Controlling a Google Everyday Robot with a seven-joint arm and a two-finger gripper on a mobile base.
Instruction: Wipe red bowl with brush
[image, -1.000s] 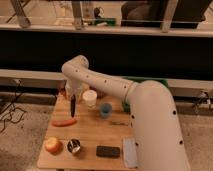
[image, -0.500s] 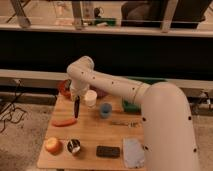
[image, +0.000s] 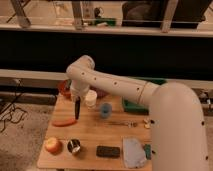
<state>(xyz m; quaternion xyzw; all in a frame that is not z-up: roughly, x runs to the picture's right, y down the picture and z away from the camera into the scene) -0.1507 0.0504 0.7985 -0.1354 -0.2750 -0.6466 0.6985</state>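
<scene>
The gripper (image: 76, 99), over the far left of the wooden table (image: 90, 132), is clamped on the slim black stick brush (image: 77, 110) and holds it upright, likely ready for wiping. The round red bowl (image: 63, 89) sits just beyond, partly hidden by the white arm (image: 115, 87). An orange carrot (image: 65, 122) lies nearer, and a dark wall (image: 125, 50) stands behind.

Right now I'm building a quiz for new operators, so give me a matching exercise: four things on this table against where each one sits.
1. brush
2. carrot
3. metal cup
4. red bowl

A. far left corner of the table, partly behind the arm
B. near edge, between the fruit and the black block
C. upright, held in the gripper, left of the white cup
D. lying flat, left of the blue cup

Pairs: 1-C, 2-D, 3-B, 4-A
</scene>
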